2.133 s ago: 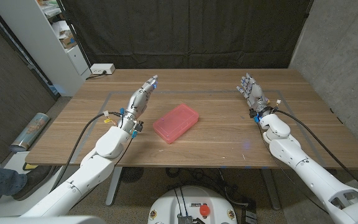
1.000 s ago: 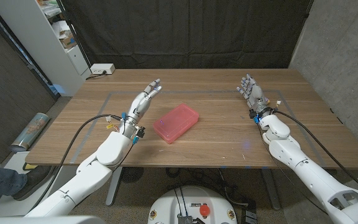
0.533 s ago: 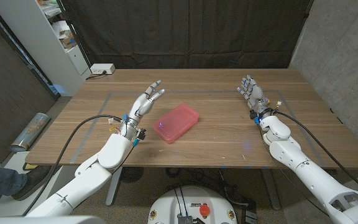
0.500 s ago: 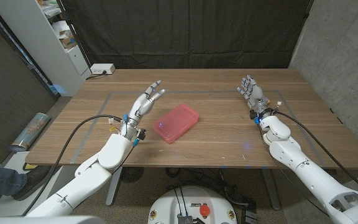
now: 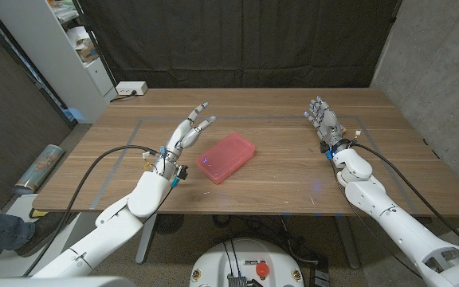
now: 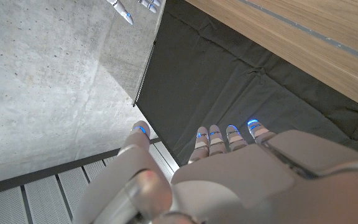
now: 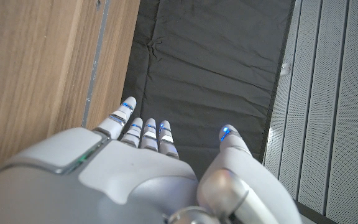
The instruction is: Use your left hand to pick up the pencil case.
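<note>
Left hand (image 5: 188, 130) held open beside pencil case (image 5: 226, 157)

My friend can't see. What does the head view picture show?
A pink rectangular plastic pencil case lies on a wooden table. The robot's left hand hovers open just beside it, fingers spread, while the right hand waits far off, holding nothing.

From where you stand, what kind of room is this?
Probably a robot test lab: a wooden table backed by a black curtain, concrete wall, a white shelf, and one pink pencil case laid out.
</note>
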`<control>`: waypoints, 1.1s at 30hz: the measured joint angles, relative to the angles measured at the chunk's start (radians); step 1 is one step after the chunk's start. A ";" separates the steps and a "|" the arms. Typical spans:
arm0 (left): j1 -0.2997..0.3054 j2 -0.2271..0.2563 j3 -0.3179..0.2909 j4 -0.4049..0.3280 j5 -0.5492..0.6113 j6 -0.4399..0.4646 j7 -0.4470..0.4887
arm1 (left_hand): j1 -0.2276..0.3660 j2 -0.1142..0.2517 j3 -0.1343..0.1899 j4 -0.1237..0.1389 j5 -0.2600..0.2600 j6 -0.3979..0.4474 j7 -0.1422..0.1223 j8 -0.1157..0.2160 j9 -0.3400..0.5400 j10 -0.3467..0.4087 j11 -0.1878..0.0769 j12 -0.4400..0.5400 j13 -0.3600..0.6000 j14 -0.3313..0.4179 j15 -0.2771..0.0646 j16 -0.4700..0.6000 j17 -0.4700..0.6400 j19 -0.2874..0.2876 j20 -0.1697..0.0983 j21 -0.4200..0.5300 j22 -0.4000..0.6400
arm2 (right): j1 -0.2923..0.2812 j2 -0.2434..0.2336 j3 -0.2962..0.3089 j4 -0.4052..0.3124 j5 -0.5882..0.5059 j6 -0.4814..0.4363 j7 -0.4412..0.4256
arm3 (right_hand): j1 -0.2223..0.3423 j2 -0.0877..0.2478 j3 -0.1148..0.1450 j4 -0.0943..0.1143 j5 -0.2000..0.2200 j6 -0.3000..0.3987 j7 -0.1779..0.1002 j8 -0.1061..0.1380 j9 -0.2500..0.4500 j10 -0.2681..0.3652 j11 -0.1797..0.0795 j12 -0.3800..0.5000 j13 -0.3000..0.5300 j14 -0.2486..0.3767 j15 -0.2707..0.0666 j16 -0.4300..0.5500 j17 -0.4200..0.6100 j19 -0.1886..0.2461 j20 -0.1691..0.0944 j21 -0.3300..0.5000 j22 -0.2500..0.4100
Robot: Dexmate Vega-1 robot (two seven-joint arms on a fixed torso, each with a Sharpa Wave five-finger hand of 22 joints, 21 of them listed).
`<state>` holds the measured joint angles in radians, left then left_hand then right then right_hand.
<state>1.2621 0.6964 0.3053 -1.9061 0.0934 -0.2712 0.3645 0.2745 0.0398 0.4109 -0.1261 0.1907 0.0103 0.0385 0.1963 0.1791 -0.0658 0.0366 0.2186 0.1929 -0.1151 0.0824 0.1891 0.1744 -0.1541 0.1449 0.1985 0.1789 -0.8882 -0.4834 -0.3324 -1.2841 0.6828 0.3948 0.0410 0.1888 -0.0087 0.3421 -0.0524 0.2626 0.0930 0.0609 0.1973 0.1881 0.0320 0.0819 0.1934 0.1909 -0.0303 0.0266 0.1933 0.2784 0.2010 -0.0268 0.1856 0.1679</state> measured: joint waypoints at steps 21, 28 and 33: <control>0.019 0.013 0.025 -0.116 0.156 0.174 0.065 | 0.022 -0.012 0.004 -0.020 0.000 -0.009 -0.009 0.000 0.000 0.010 0.012 0.000 0.005 0.028 0.037 0.000 0.005 0.033 0.047 0.010 0.005 | 0.035 0.014 0.002 0.055 0.010 0.016 0.033 | 0.000 0.000 -0.001 -0.001 0.000 0.000 0.000 0.000 0.000 0.000 0.000 0.000 0.000 0.000 0.000 0.000 -0.005 -0.004 0.004 0.000 0.000; 0.036 0.024 0.038 -0.177 0.218 0.256 0.083 | 0.028 -0.017 0.004 -0.020 0.000 -0.010 -0.010 0.000 0.000 0.010 0.012 0.000 0.005 0.028 0.037 0.000 0.005 0.041 0.056 0.009 0.005 | 0.039 0.014 0.006 0.065 0.018 0.018 0.046 | 0.000 0.000 -0.001 -0.001 0.000 0.000 0.000 0.000 0.000 0.006 0.006 0.000 0.000 0.000 0.000 0.000 -0.005 -0.004 0.004 0.000 0.000; 0.042 0.029 0.042 -0.196 0.245 0.297 0.089 | 0.043 -0.025 0.004 -0.029 0.000 -0.013 -0.021 0.000 0.000 0.011 0.021 0.000 0.005 0.033 0.042 0.000 0.005 0.048 0.063 0.016 0.005 | 0.037 0.013 0.007 0.066 0.020 0.019 0.048 | 0.000 0.000 -0.001 -0.001 0.000 0.000 0.000 0.000 0.000 0.006 0.006 0.000 0.000 0.000 0.000 0.000 -0.009 -0.004 0.004 0.000 0.000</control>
<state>1.3044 0.7252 0.3470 -2.1017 0.3387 0.0261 0.4532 0.3177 0.0150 0.4149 -0.1548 0.1908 -0.0031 0.0170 0.1963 0.1789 -0.0544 0.0577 0.2186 0.1980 -0.0821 0.1241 0.1891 0.1793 -0.1058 0.2078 0.2147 0.1840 -0.8508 -0.4703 -0.3252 -1.2177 0.7030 0.4135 0.0888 0.1888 -0.0087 0.3409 -0.0536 0.2625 0.0929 0.0608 0.1973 0.1881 0.0377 0.0876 0.1934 0.1909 -0.0303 0.0267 0.1932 0.2691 0.1972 -0.0231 0.1856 0.1680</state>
